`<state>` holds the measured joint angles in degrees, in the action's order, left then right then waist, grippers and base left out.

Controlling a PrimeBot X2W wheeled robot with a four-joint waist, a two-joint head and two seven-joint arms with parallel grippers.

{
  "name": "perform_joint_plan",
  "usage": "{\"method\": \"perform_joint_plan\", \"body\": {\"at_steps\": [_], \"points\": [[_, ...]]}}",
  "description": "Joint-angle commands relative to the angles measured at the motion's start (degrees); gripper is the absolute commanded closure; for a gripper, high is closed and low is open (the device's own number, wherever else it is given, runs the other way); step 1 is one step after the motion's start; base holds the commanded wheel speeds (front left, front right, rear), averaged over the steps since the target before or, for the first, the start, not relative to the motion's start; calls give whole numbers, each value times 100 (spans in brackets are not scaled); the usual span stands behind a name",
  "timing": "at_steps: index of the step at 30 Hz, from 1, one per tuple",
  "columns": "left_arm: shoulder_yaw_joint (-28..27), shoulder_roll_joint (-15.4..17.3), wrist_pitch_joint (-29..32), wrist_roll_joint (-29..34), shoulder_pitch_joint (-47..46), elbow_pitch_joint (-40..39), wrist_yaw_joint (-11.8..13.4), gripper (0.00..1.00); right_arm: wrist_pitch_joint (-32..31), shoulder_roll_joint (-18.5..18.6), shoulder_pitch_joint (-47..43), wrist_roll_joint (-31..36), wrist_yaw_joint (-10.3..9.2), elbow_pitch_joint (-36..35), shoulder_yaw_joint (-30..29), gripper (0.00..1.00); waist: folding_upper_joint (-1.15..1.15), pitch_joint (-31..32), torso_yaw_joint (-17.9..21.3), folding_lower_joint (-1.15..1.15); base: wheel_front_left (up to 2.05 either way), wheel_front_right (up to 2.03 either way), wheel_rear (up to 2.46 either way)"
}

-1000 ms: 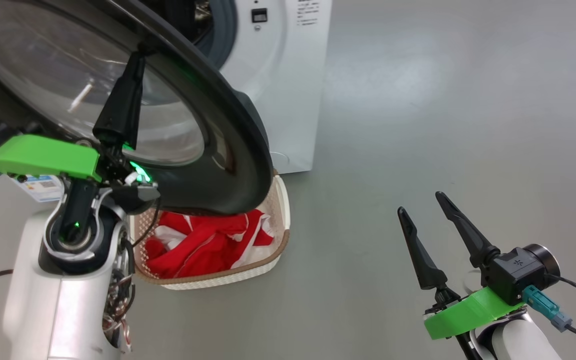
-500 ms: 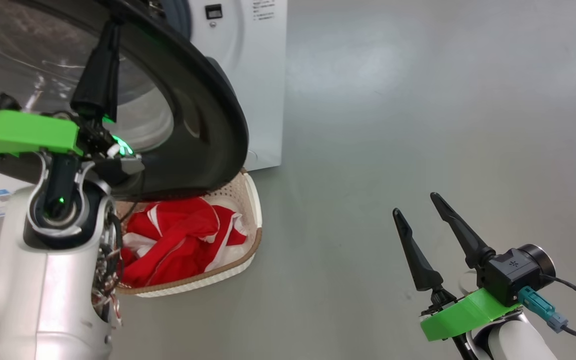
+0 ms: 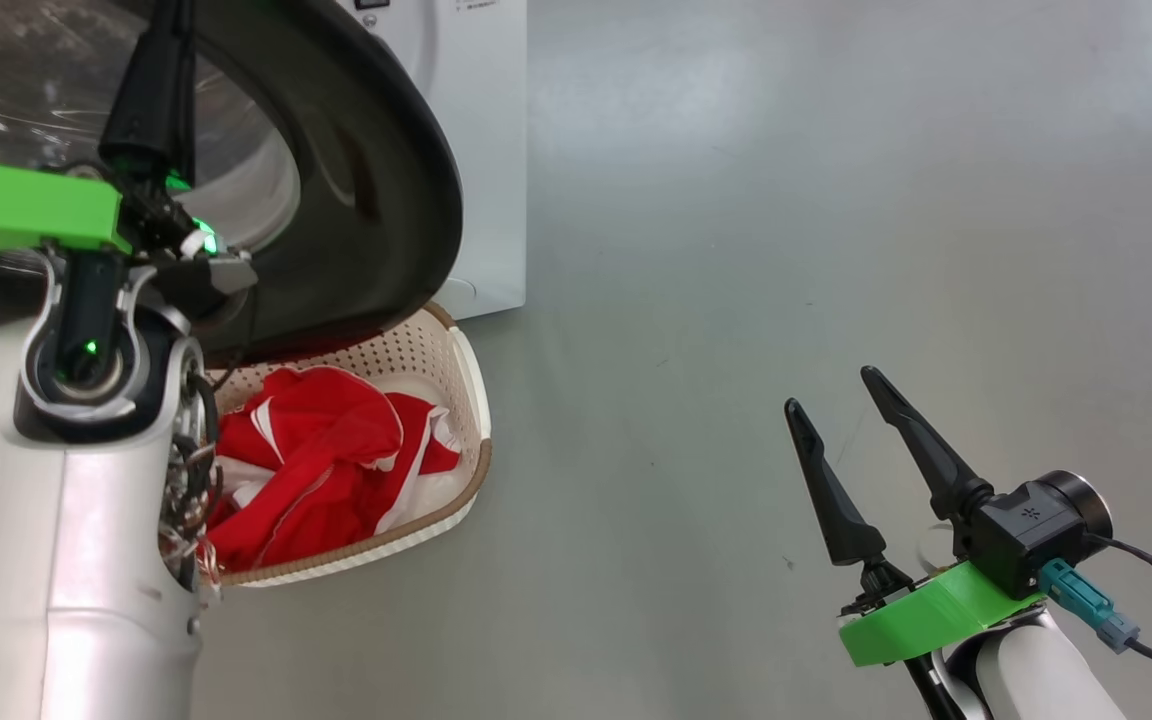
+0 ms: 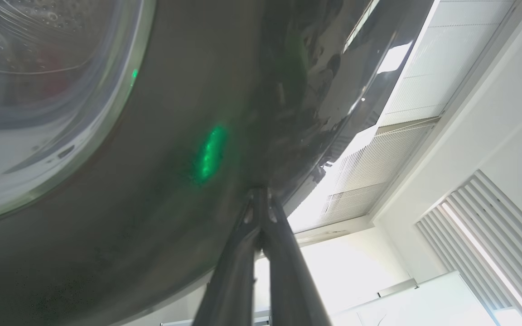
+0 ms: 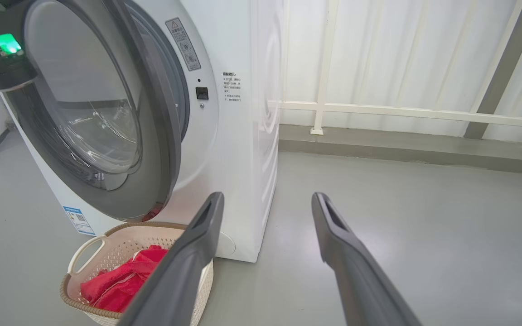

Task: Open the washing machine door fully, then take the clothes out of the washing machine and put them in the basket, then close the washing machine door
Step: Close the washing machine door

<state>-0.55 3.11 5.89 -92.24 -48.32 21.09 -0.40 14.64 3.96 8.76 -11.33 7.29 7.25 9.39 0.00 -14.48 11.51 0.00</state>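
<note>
Washing machine door (image 3: 391, 200) swung nearer washing machine (image 3: 486, 150) front than second ago; head view shifted too. Left gripper (image 4: 259, 199) fingers pressed together, tips against door's black rim. Right gripper (image 3: 831, 390) spread, empty, well right of machine. Clothes (image 3: 316, 450) in basket (image 3: 471, 400) at machine's foot, under door. Judgement: closing under way, door not yet latched.

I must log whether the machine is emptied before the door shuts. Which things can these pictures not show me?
- Inside of the washing machine: hidden by the washing machine door in the head and right wrist views; whether it is empty cannot be told.
- Left tool tips: cut off by the top edge in the head view.
- Basket, left side: behind the left arm in the head view.
- Printed label: too small to read, right wrist view.
</note>
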Motion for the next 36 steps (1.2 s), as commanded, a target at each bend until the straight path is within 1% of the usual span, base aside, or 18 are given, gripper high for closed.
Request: {"method": "perform_joint_plan", "body": {"at_steps": [1,10,16,18,19,20,25,30,31,36], "points": [[-138,224,3,68,-212,-96,-63,100,36,18,165,-36,20,-149,101,0,0,-27,19,0,0,0,0],[-232,290,-7,46,-489,397,-196,100,36,-2,228,-51,20,-138,122,0,0,-56,114,0,0,0,0],[-242,251,174,-106,-395,520,-284,100,36,-10,205,-37,20,-111,69,0,0,-6,82,0,0,0,0],[-230,233,205,-127,-276,493,-300,58,36,-16,174,-30,20,-98,37,0,0,50,36,0,0,0,0],[-212,227,209,-114,-201,469,-292,6,36,-19,155,-27,20,-96,20,0,0,80,10,0,0,0,0],[-202,216,219,-119,-122,428,-287,0,36,-22,137,-25,20,-95,3,0,0,111,-19,0,0,0,0],[-195,154,276,-238,358,75,-193,0,36,-37,46,14,20,-102,-67,0,0,288,-192,0,0,0,0],[-195,122,372,-356,1004,-544,-108,0,36,-47,-12,13,20,-83,-116,0,0,436,-367,0,0,0,0],[-190,132,344,-305,1310,-810,-85,0,36,-51,-42,14,20,-76,-129,0,0,494,-436,0,0,0,0],[-122,168,217,-55,2124,-1485,-80,0,36,-54,-110,19,20,-62,-164,0,0,616,-613,0,0,0,0]]}}
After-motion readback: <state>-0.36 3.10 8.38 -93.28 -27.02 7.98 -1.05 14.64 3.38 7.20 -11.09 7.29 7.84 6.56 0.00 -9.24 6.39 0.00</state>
